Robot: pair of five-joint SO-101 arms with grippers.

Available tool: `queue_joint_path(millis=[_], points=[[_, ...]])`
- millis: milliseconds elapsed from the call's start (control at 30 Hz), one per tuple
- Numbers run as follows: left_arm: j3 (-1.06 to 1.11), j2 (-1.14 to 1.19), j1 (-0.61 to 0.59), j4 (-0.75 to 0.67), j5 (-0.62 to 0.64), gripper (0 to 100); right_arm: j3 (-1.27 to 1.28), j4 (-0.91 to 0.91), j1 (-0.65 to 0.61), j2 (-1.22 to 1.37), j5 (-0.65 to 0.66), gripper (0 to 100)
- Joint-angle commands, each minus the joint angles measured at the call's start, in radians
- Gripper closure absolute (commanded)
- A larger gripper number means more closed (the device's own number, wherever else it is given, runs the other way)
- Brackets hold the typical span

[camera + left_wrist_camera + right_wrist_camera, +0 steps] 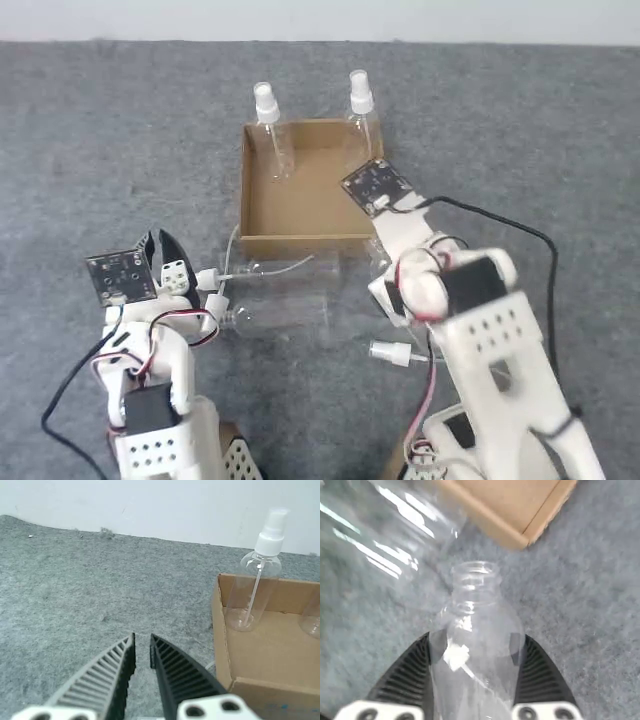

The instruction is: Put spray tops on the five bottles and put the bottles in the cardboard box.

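Right wrist view: right gripper (pixel 476 645) clamps an uncapped bottle (pixel 475 610), neck pointing away. From above, a loose spray top (pixel 392 352) lies at its 6 o'clock, seemingly lengthwise 9-to-3. The left gripper (pixel 142 640), narrowly parted and empty, sits farther off.

A grey felt-like covering (pixel 110 130) spreads over the whole work surface, its nap coarse and slightly mottled. From the high view, a plain white wall (pixel 320 18) runs along the 12 o'clock edge, meeting the covering in a straight seam. In the left wrist view a small lint tuft (pixel 105 532) sits at that seam, toward 11 o'clock. The light is soft and even.
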Motion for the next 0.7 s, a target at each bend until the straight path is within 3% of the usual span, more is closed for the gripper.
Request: queue_joint_path(millis=[0, 367, 500, 667], points=[[-0.015, -0.021, -0.005, -0.031, -0.006, 96, -0.032, -0.013, -0.028, -0.179, -0.097, 96.1], [-0.018, -0.021, 0.000, -0.029, 0.002, 96, -0.031, -0.068, -0.022, -0.331, -0.269, 96.1], [-0.018, -0.021, 0.005, -0.025, 0.003, 96, -0.017, -0.081, 0.007, -0.392, -0.270, 96.1], [-0.015, -0.021, 0.005, -0.021, 0.002, 95, 0.146, -0.225, 0.081, -0.487, -0.275, 96.1]])
